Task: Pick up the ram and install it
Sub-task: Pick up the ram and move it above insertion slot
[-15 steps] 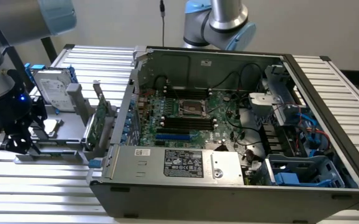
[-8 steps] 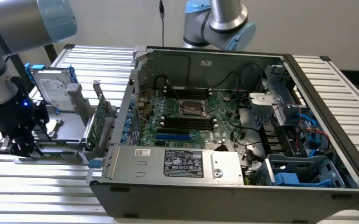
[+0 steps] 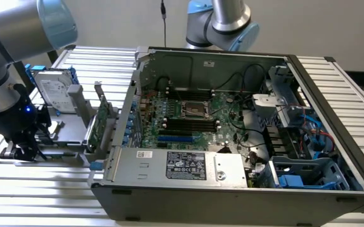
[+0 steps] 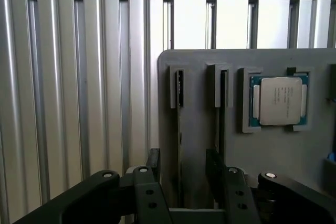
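Observation:
In the wrist view the ram [image 4: 179, 90] stands on edge in a narrow slot of a grey holder [image 4: 202, 129], showing as a thin dark strip. My gripper [image 4: 184, 169] is open just above the holder, one black finger [image 4: 153, 163] on each side of the ram's slot, and the fingers do not touch the ram. A second thin dark strip [image 4: 223, 98] stands in the neighbouring slot, just outside the other finger. In the exterior view the gripper [image 3: 25, 149] hangs low over the holder [image 3: 68, 137] at the exterior view's left, beside the open computer case [image 3: 232, 189].
A square silver processor [image 4: 278, 100] lies in a recess of the holder. A hard drive [image 3: 52, 90] and an upright green expansion card [image 3: 100, 124] stand on the holder. The motherboard [image 3: 194, 118] lies inside the case with dark slots [image 3: 188, 125]. Ribbed aluminium table [image 4: 79, 103] all around.

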Action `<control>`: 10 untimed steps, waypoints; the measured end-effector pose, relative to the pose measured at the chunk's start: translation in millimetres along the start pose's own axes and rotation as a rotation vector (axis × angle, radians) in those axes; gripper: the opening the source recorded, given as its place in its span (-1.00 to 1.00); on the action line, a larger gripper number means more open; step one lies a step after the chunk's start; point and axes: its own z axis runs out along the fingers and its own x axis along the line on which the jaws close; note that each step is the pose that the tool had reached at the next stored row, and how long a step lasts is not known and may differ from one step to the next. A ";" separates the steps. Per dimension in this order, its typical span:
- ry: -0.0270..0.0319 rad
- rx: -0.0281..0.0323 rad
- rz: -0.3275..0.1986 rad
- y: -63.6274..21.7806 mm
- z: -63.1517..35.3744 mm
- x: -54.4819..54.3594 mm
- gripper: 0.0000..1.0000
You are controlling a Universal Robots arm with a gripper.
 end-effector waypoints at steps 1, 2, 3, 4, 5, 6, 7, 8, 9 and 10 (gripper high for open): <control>-0.0020 0.0000 0.000 0.0 0.8 0.2 -0.04; -0.0031 -0.0001 0.000 0.0 1.5 0.3 -0.04; -0.0036 -0.0002 0.000 0.1 2.1 0.4 -0.04; -0.0042 -0.0002 0.000 0.1 2.8 0.4 -0.04; -0.0046 -0.0002 0.000 0.0 3.3 0.5 -0.04; -0.0048 -0.0002 0.000 0.0 3.8 0.7 -0.04; -0.0048 -0.0001 0.000 0.0 4.4 0.9 -0.04; -0.0049 -0.0001 0.000 -0.1 5.0 1.1 -0.04; -0.0050 -0.0001 0.000 -0.1 5.7 1.5 -0.04; -0.0051 -0.0001 0.000 -0.1 6.5 2.0 -0.04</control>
